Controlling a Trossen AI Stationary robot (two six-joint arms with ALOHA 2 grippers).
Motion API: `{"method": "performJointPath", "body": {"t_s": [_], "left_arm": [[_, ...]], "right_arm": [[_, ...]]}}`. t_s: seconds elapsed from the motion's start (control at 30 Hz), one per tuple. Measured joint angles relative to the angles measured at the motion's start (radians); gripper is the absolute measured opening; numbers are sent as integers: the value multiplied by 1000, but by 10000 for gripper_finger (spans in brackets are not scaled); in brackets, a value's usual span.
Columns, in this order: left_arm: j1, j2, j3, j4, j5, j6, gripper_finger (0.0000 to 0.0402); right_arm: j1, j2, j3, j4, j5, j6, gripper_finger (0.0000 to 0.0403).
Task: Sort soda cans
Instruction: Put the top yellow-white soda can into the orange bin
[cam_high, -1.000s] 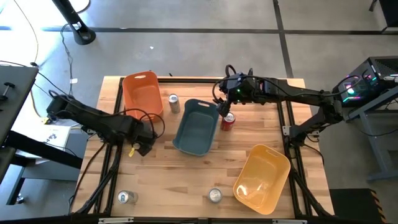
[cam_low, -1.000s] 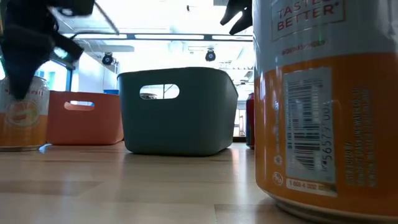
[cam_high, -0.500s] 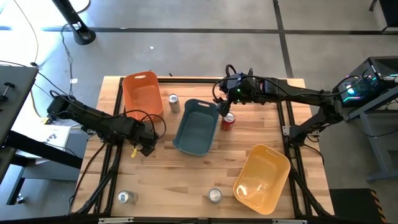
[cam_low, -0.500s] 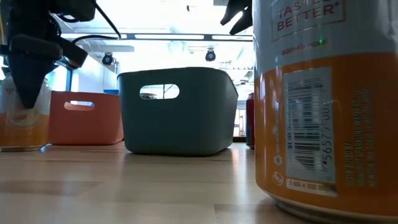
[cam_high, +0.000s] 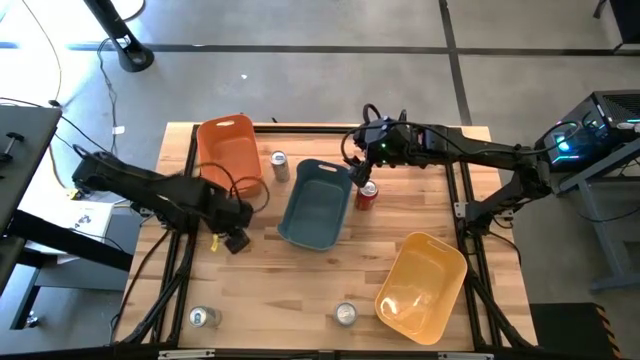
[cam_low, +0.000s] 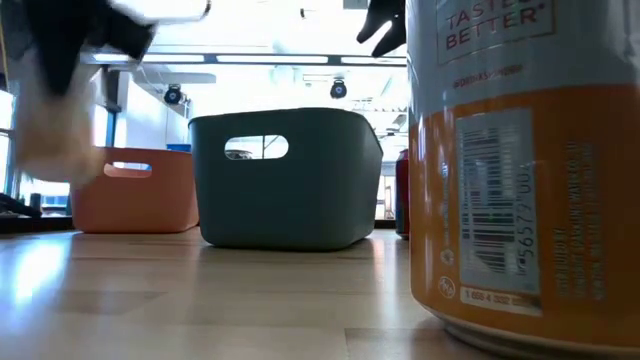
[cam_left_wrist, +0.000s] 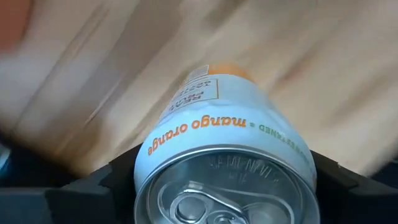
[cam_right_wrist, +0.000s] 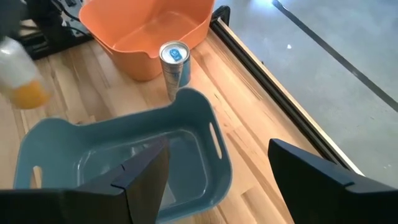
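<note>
My left gripper (cam_left_wrist: 224, 193) is shut on a white and orange soda can (cam_left_wrist: 224, 130) marked "mango orange", over the table's left half (cam_high: 236, 241). The low view shows that can as a blur (cam_low: 50, 130) above the wood. My right gripper (cam_right_wrist: 214, 165) is open and hovers by the blue-grey bin's right edge, near a red can (cam_high: 367, 195) that stands on its base. A silver can (cam_right_wrist: 174, 59) stands between the orange bin (cam_high: 229, 148) and the blue-grey bin. Two more cans (cam_high: 204, 317) (cam_high: 345, 314) stand near the near edge. My left gripper pinches the can's body just below its top rim (cam_left_wrist: 149, 165), one finger (cam_left_wrist: 93, 186) on each side. The silver top faces the wrist camera and the can reaches away past the fingers. The can is lifted clear of the table.
A yellow bin (cam_high: 422, 285) lies at the near right. A large orange and white can (cam_low: 520, 180) stands close to the low camera. Bare wood shows between the blue-grey bin and the near edge. Black rails (cam_high: 186, 180) run along the table's sides.
My left gripper has risen with the can and shifted slightly toward the table's right. The can stood on the wood a second ago and is now lifted clear, blurred by motion. My right arm has kept still.
</note>
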Motion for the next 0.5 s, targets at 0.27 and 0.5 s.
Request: {"method": "performJointPath", "body": {"t_s": [0.27,0.5], "left_arm": [[139,-11,404,-107,-454,140,281],[414,75,415,-324,-482,389,281]], "right_arm": [[0,0,0,-11,0,-16,268],[0,0,0,-18,0,-19,268]]}}
